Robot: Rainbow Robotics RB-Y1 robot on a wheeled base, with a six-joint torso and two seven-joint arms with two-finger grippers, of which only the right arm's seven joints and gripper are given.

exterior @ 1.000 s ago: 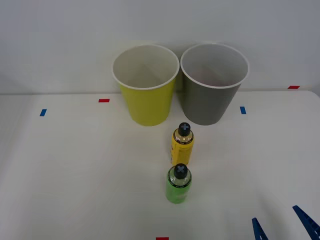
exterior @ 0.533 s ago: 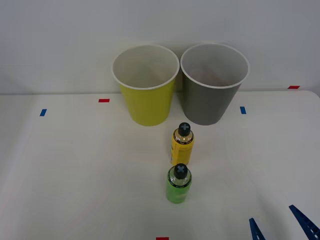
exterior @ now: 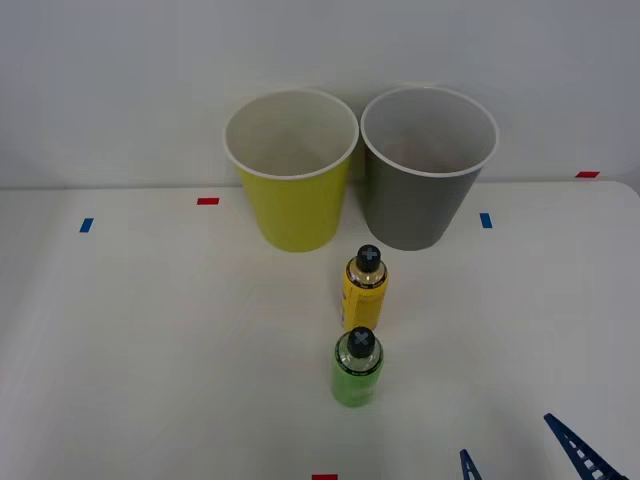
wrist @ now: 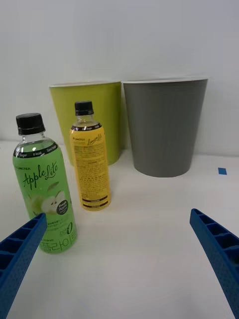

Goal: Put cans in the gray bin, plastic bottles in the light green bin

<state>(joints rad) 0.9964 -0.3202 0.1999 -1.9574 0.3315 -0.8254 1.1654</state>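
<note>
Item 1, green bottle (exterior: 357, 370): bright-green, see-through, black cap marked with a cross, standing upright on the white table (exterior: 150, 340). This is my landmark. In the wrist view (wrist: 45, 199) it stands just beside one of my fingers, not between the two.

Item 2, yellow bottle (exterior: 365, 290): upright, just behind the green bottle, close but apart from it.

Item 3, light green bin (exterior: 292, 170): upright, white inside, well behind the green bottle and a little toward my left.

Item 4, gray bin (exterior: 428, 168): upright, white inside, well behind the green bottle and toward my right, rim almost touching the light green bin.

Item 5, my right gripper (exterior: 525, 452): near the table's front edge, to the right of the green bottle and apart from it. The blue ribbed fingers (wrist: 216, 254) are spread wide and hold nothing.

Step in hand, as I judge it: approach for the first grasp, with no bottle yet in a bin. To do it well I should shift toward my left until the green bottle sits centred between my fingers, close on its body below the cap, and keep clear of the yellow bottle behind, which a wide finger could knock over.
</note>
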